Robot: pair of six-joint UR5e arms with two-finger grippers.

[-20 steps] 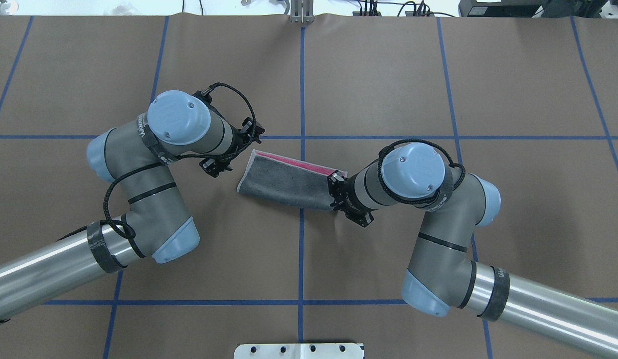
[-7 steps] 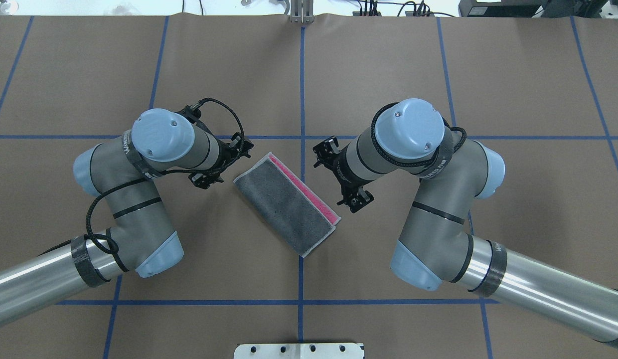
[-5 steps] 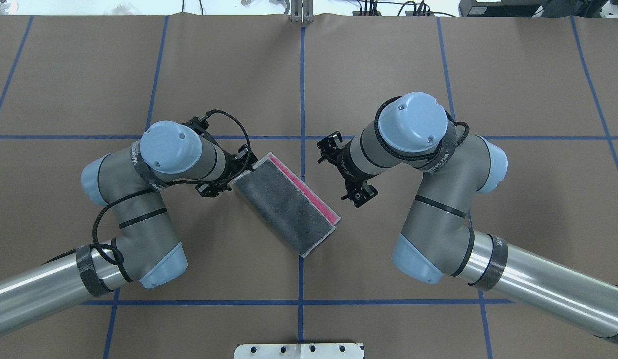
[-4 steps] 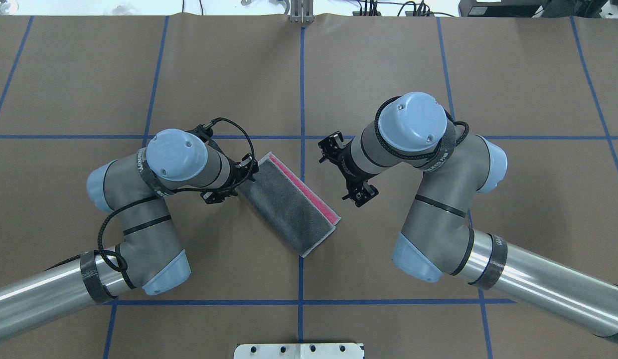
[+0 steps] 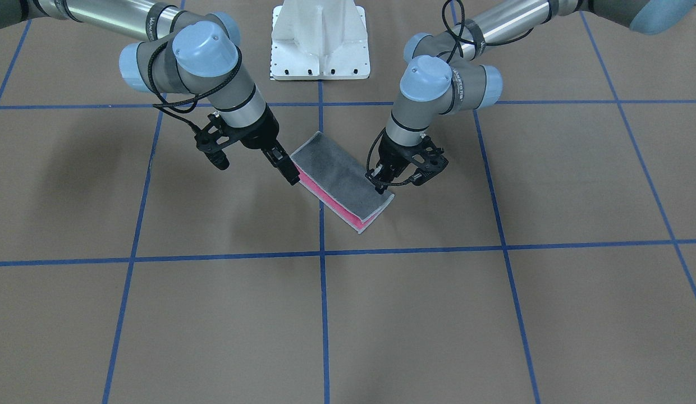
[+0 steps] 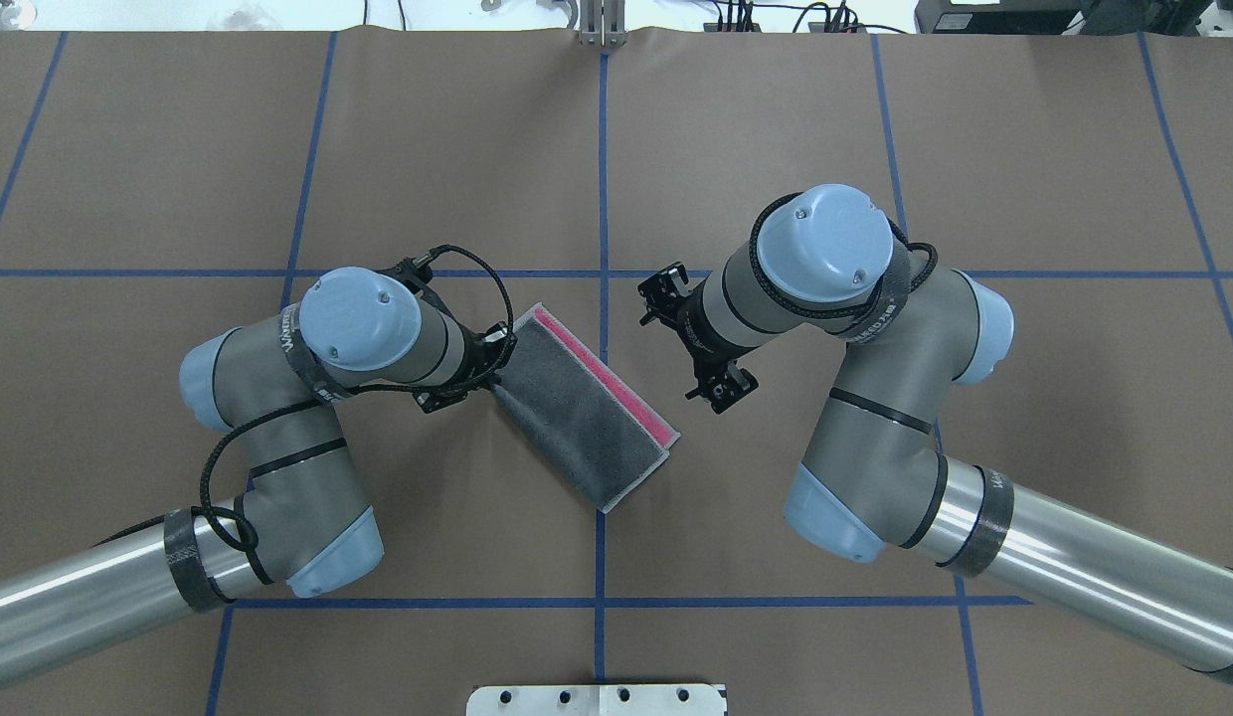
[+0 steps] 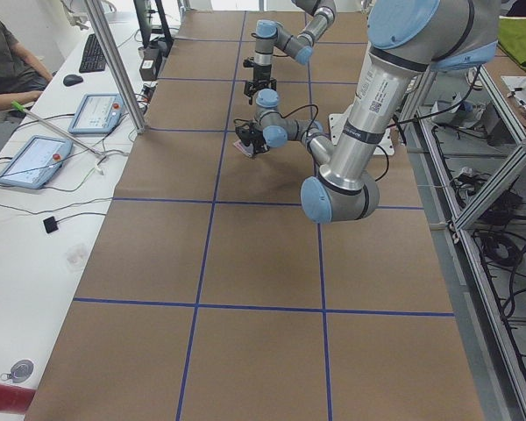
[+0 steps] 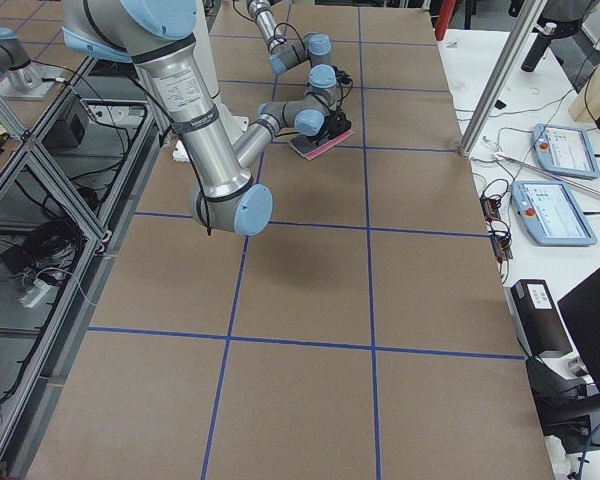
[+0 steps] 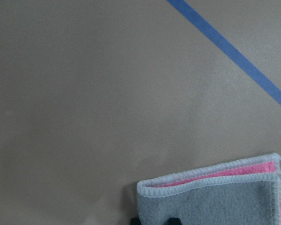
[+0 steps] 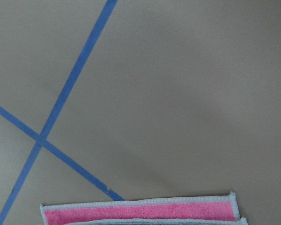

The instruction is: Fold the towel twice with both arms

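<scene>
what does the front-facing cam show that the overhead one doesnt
Only front-facing: most of the white stand between the arms. The left gripper down at the towel's short end and the right gripper by its pink edge show in both views. Only overhead: cables beyond the table's far edge. Both: the towel folded in half, grey up, a pink strip along one long edge.
</scene>
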